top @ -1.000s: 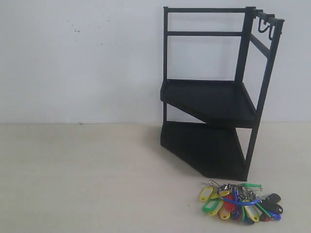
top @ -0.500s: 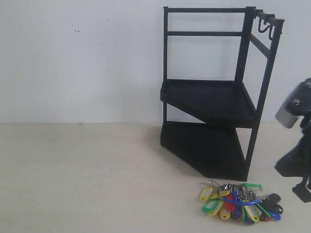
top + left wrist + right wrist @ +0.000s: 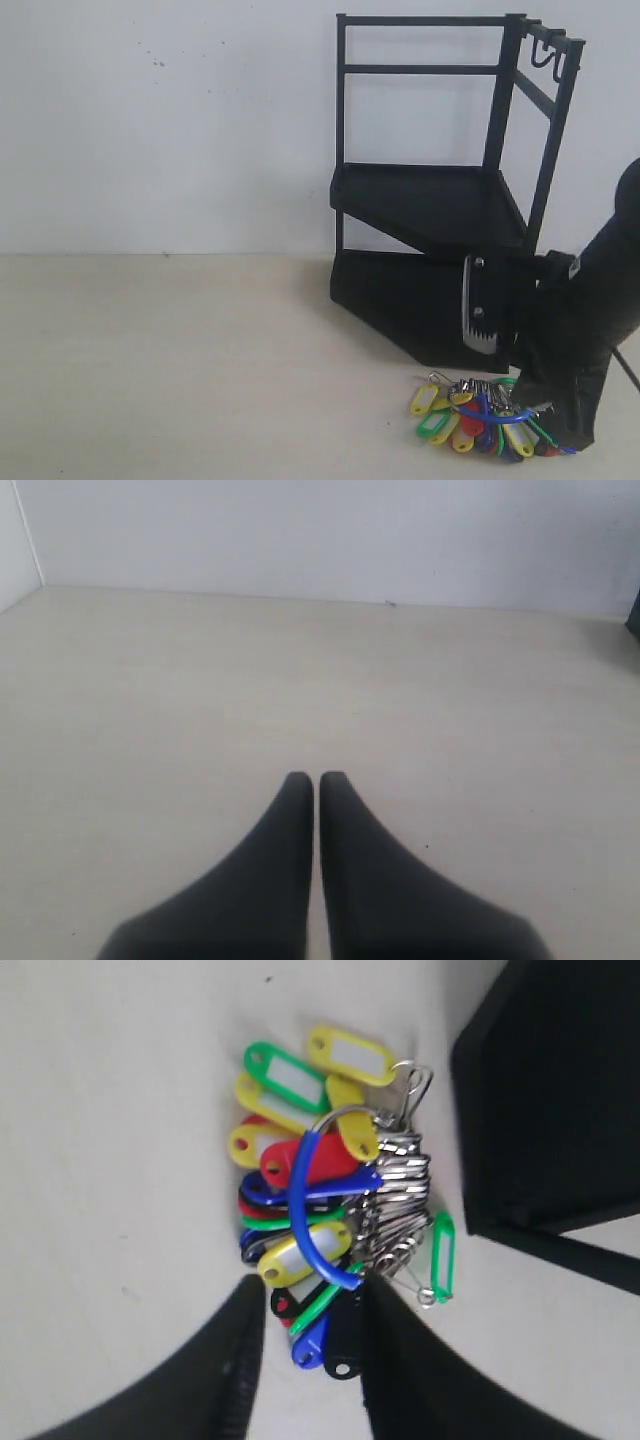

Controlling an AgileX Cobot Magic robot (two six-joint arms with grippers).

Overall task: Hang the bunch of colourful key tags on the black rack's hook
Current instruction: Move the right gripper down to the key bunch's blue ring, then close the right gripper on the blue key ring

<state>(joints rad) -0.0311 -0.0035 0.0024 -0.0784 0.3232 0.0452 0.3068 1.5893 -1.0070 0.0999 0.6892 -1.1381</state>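
Observation:
The colourful key tag bunch [image 3: 468,415] lies on the pale table in front of the black rack [image 3: 430,205], its blue loop [image 3: 300,1200] arching over the tags. In the right wrist view the bunch [image 3: 320,1170] sits just ahead of my right gripper [image 3: 310,1295], which is open, its fingers straddling the black and blue tags at the bunch's near end. In the exterior view the right gripper [image 3: 548,415] covers the bunch's right end. The rack's hook [image 3: 543,60] hangs empty at its top right. My left gripper [image 3: 316,777] is shut, holding nothing, above bare table.
A white wall stands behind the table. The rack's lower shelf [image 3: 540,1090] lies close beside the bunch. The right arm's dark body [image 3: 590,310] stands in front of the rack's right post.
My right arm has come in from the right edge and dropped leftward and down, so its gripper now sits over the right end of the bunch. The bunch and rack have not moved.

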